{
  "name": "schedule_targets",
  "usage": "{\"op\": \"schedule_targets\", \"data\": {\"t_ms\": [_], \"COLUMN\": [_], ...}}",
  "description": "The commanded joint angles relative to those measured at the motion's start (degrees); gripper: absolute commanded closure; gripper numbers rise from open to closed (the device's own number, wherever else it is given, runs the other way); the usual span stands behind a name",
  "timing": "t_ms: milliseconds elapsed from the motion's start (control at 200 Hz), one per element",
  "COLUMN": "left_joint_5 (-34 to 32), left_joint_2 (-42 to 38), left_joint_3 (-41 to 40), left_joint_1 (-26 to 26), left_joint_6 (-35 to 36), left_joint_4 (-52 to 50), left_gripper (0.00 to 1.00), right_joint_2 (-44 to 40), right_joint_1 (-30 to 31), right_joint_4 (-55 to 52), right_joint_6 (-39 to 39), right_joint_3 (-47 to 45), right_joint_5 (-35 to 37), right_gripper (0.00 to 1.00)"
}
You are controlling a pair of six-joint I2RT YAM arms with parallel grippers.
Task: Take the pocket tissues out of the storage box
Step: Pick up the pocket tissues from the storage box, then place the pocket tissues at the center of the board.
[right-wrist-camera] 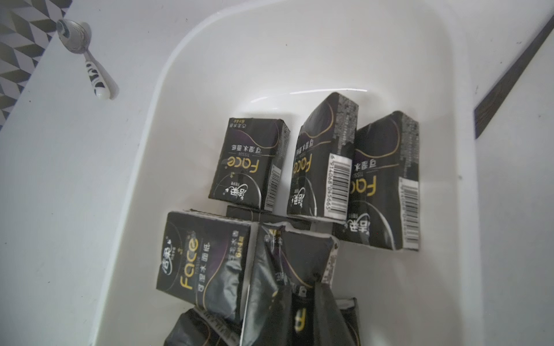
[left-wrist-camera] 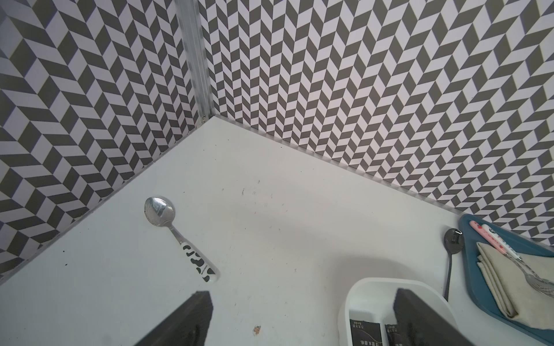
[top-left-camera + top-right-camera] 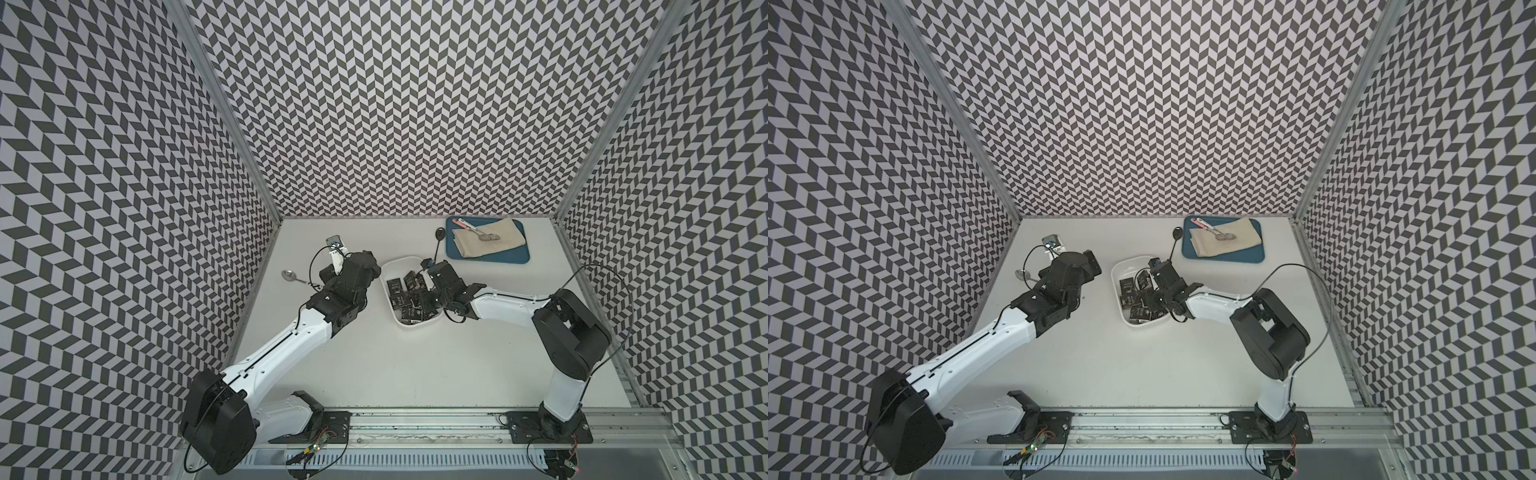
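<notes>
The white storage box (image 3: 388, 266) (image 3: 1120, 268) sits mid-table with several black pocket tissues (image 3: 399, 291) (image 3: 1129, 291) lying loose inside. My right gripper (image 3: 424, 303) (image 3: 1152, 301) reaches down into the box. In the right wrist view its jaws (image 1: 302, 302) pinch the crumpled wrapping of one packet (image 1: 299, 257), with other packets (image 1: 248, 161) around it on the box floor (image 1: 209, 75). My left gripper (image 3: 365, 266) (image 2: 299, 323) hovers open and empty over bare table just left of the box rim (image 2: 374, 281).
A metal spoon with a cow-pattern handle (image 3: 288, 274) (image 2: 159, 209) (image 1: 75, 36) lies left of the box. A black spoon (image 3: 439, 237) (image 2: 454, 239) and a blue tray (image 3: 498, 259) holding a beige cloth (image 3: 486, 241) are behind the box. Patterned walls close in three sides.
</notes>
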Motion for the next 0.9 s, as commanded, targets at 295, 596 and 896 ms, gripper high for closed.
{"op": "schedule_targets", "data": {"t_ms": [295, 596, 896], "left_joint_5": [-2.34, -2.65, -2.25], "left_joint_2": [-0.44, -1.17, -0.98], "left_joint_3": [-0.24, -0.25, 0.07], "left_joint_1": [-1.29, -1.47, -1.98], "left_joint_6": [-0.09, 0.39, 0.76], "left_joint_4": [1.27, 1.15, 2.17], "left_gripper": [0.01, 0.01, 0.01], "right_joint_2": [-8.34, -14.75, -8.81], "right_joint_1": [-0.12, -10.25, -19.89], "right_joint_4": [1.45, -0.98, 4.2], "right_joint_6": [0.83, -1.71, -2.89], "right_joint_3": [0.73, -1.85, -9.94], "right_joint_5": [0.49, 0.26, -4.08], "right_gripper": [0.92, 0.92, 0.92]}}
